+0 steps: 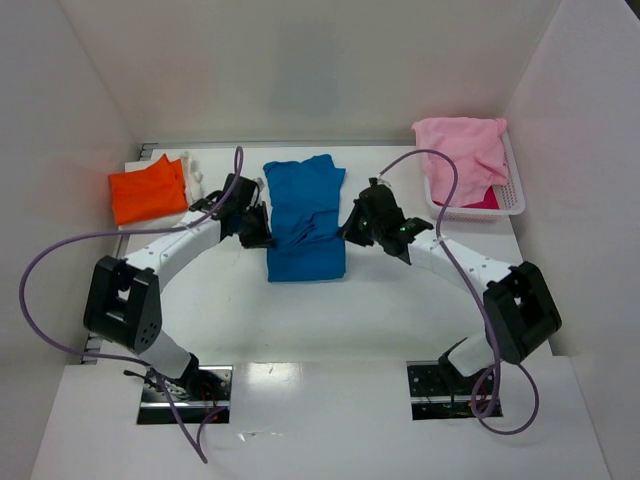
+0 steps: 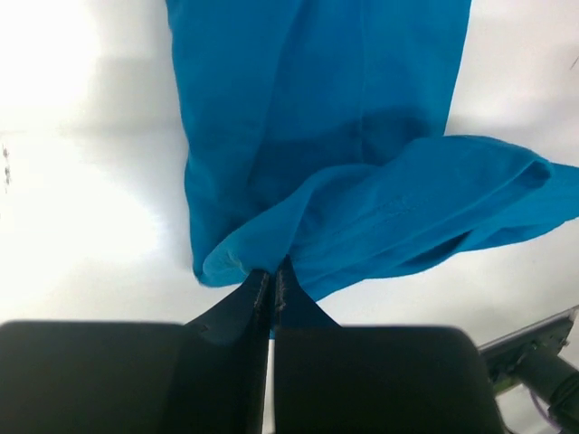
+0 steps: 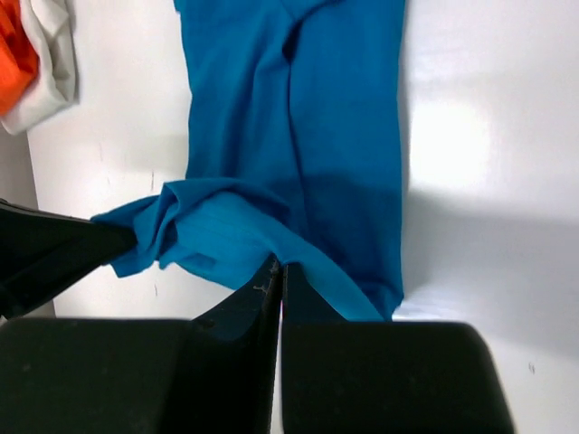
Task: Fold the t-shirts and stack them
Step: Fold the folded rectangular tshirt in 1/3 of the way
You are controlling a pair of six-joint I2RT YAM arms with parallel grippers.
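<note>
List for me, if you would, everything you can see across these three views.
blue t-shirt: one, bright blue, middle of the table, partly folded.
orange t-shirt: one, orange, folded, far left of the table.
white cloth: one, white, against the orange t-shirt's right side.
pink t-shirt: one, pale pink, draped over the basket.
magenta cloth: one, magenta, inside the basket, mostly hidden.
basket: one, white, far right of the table.
table: one, white.
cables: two, purple, one looping along each arm.
left fingers: black, shut on the blue t-shirt's left edge.
right fingers: black, shut on its right edge.
</note>
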